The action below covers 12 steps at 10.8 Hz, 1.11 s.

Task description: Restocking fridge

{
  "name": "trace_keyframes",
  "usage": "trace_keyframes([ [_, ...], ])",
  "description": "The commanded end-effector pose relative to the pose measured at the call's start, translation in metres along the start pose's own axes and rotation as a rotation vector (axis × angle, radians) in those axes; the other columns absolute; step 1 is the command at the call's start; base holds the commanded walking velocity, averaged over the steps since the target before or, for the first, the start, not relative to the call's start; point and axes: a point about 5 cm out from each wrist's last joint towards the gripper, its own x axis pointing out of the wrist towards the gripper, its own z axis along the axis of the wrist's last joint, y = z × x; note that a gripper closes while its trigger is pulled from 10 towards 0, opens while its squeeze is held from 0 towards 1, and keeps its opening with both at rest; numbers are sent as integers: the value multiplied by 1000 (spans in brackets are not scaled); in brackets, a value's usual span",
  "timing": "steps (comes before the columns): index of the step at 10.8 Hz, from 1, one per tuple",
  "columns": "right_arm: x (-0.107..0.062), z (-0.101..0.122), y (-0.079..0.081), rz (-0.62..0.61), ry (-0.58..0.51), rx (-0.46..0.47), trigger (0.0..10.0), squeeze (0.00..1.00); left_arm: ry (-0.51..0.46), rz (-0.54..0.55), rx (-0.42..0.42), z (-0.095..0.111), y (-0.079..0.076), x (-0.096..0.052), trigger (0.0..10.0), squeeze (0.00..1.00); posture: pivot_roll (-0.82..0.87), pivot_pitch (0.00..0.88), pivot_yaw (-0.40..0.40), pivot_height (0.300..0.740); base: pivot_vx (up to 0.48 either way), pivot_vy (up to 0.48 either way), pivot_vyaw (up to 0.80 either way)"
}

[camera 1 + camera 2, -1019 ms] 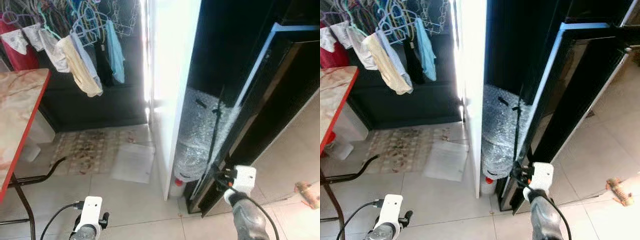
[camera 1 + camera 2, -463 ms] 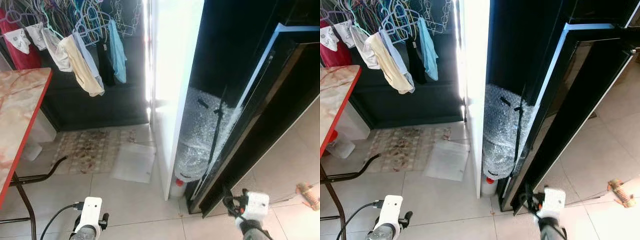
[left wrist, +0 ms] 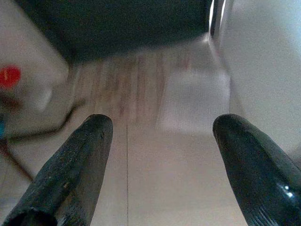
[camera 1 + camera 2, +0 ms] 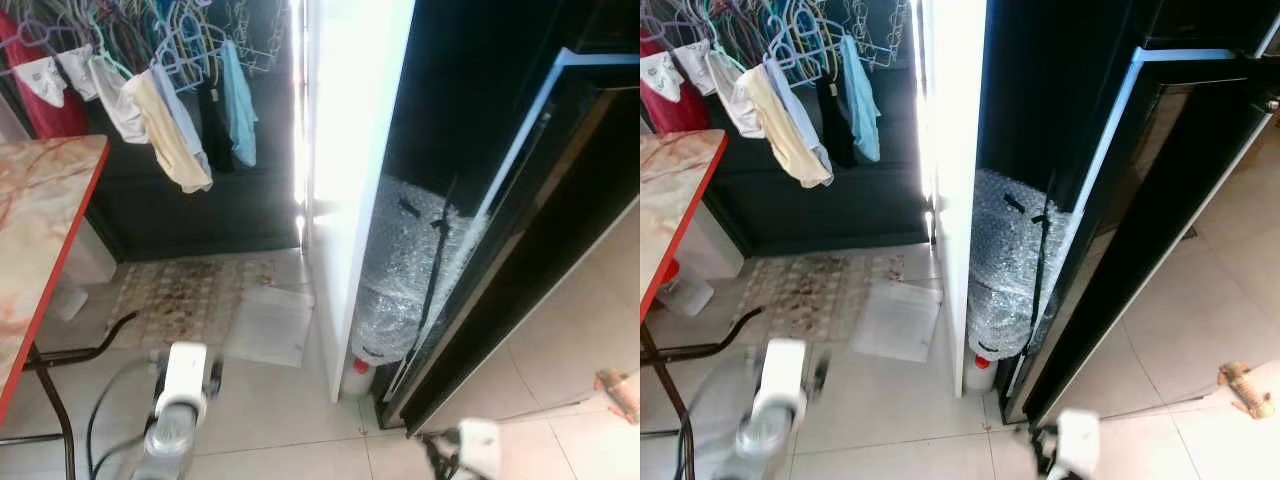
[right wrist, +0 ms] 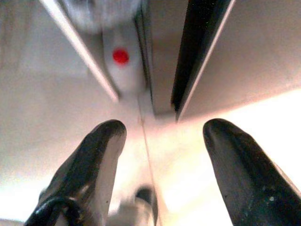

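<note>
Fridge point(image 4: 350, 150): white side panel at 12 o'clock, its black door point(image 4: 520, 260) ajar at 1 o'clock
Bubble-wrapped bundle point(image 4: 405, 270): bound with a black strap, standing in the gap between panel and door
Red-capped bottle point(image 4: 357, 375): on the floor tiles point(image 4: 270, 420) beneath the bundle
Left gripper point(image 3: 162, 155): low at 7 o'clock, blurred, fingers spread wide, holding nothing
Right gripper point(image 5: 162, 155): low at 5 o'clock, near the door's foot, fingers parted, empty
Red-edged table point(image 4: 40, 230): 9 o'clock
Laundry on hangers point(image 4: 160, 90): 11 o'clock, above a patterned mat point(image 4: 180, 300)
</note>
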Motion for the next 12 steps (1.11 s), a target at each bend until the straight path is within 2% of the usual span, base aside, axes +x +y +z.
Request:
trace_keyframes([
  [1,-6,-23,5,-10,123,-43,10000,0,-38,15,-8,2,1,-3,10000,0,-136,24,13,740,0,0,0],
  [2,-10,-35,9,-3,194,-77,10000,0,-98,26,-2,8,3,-5,10000,0,-122,19,14,740,0,0,0],
  [3,-11,-38,12,-18,196,-43,10000,0,-129,37,-15,11,6,-8,10000,0,-113,11,12,740,0,0,0],
  [5,-9,-36,19,-13,193,-49,10000,0,-89,28,-5,2,7,-10,10000,0,-119,0,18,740,0,0,0],
  [6,-10,-37,17,-11,186,-36,10000,0,36,-5,3,-17,7,-14,10000,0,-119,0,18,740,0,0,0],
  [8,-10,-34,11,-36,157,-19,10000,0,195,27,-29,-41,18,-21,10000,0,-111,0,10,740,0,0,0],
  [9,-7,-24,9,-53,100,11,10000,0,258,15,-23,-51,20,-25,10000,0,-116,0,8,740,0,0,0],
  [10,0,-2,3,-79,-6,29,10000,0,354,19,-26,-66,23,-33,10000,0,-120,16,7,740,0,0,0],
  [11,6,15,6,-62,-59,21,10000,0,438,12,-34,-79,22,-42,10000,0,-133,31,2,740,0,0,0],
  [12,9,22,10,-42,-75,10,10000,0,469,16,-32,-83,22,-45,10000,0,-136,35,1,740,0,0,0],
])
